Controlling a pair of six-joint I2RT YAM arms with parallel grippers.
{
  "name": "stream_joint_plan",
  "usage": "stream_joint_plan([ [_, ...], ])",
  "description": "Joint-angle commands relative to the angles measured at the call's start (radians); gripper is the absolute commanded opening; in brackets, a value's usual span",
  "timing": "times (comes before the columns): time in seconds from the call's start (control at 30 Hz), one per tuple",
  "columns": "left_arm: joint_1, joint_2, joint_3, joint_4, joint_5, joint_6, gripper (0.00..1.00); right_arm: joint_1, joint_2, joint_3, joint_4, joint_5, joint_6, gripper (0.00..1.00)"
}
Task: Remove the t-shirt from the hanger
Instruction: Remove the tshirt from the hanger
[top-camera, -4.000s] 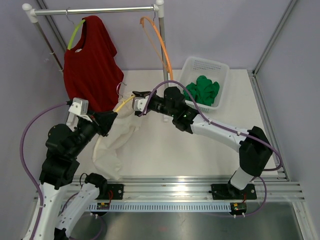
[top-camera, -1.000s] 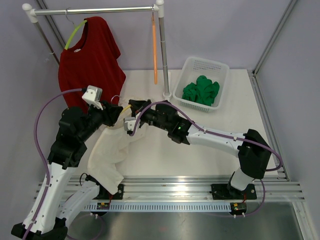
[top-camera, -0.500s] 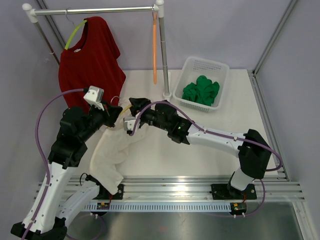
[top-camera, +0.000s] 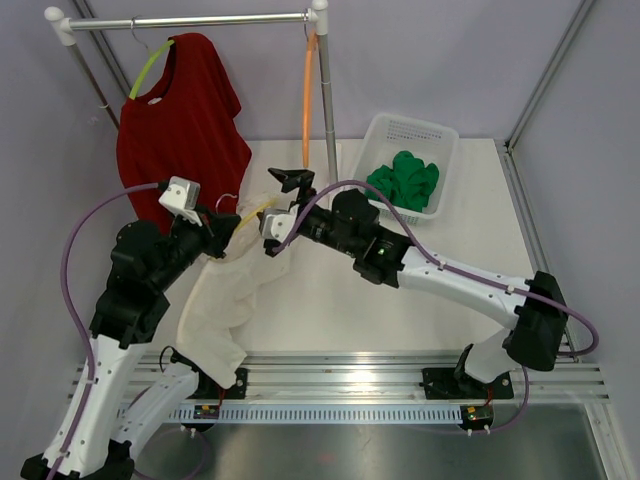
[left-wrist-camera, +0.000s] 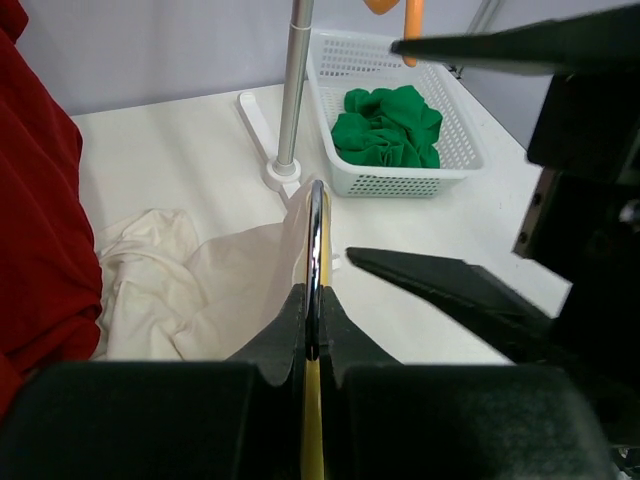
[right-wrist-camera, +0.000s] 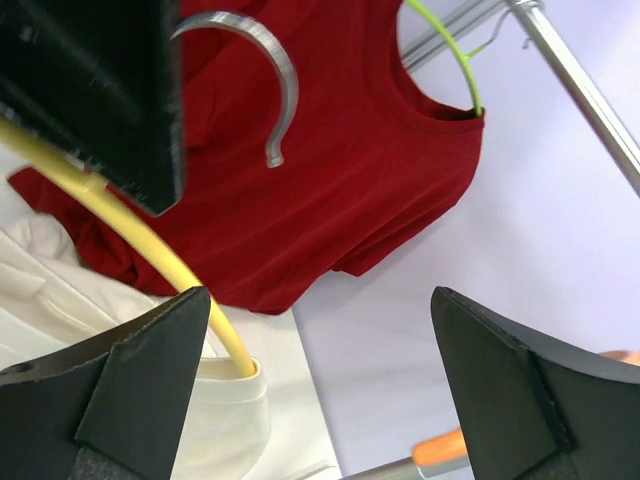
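T-shirt (top-camera: 215, 310) hem, perhaps over table (top-camera: 330, 310) edge

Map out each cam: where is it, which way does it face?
Top external: above and behind, looking down on table, rack, both arms.
Left wrist: looks across table to basket; left gripper shut on the hanger.
Right wrist: tilted up at the red t-shirt; right gripper open.
Shared: both wrist views show hanger and red t-shirt.

Rail (top-camera: 190, 20) at rear L of bench (top-camera: 330, 310): hung shirt (top-camera: 180, 130) at L end, spare hanger (top-camera: 309, 80) at R end. Basket (top-camera: 440, 150) rear R, cloth (top-camera: 403, 180) inside. T-shirt (top-camera: 225, 300) front L, hanger (top-camera: 250, 211) in its collar. L claw (top-camera: 228, 228) on the hook, R claw (top-camera: 283, 205) just R.
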Motion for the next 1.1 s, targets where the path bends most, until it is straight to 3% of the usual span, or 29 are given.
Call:
stream_joint_plan([
  [0.0, -0.001, -0.018, 0.01, 0.105, 0.004, 0.001, 0.0, 0.008, -0.091, 0.059, -0.04, 0.003, 0.172, 1.0],
  [0.37, -0.001, -0.069, -0.038, 0.156, -0.088, -0.018, 0.0, 0.008, -0.232, -0.056, 0.009, 0.015, 0.489, 1.0],
  [0.63, -0.001, -0.069, -0.039, 0.166, -0.071, -0.022, 0.0, 0.008, -0.241, -0.166, 0.109, -0.006, 0.568, 0.99],
  [1.07, -0.001, -0.096, -0.056, 0.179, -0.07, -0.028, 0.0, 0.008, -0.223, -0.251, 0.169, -0.182, 0.641, 1.0],
])
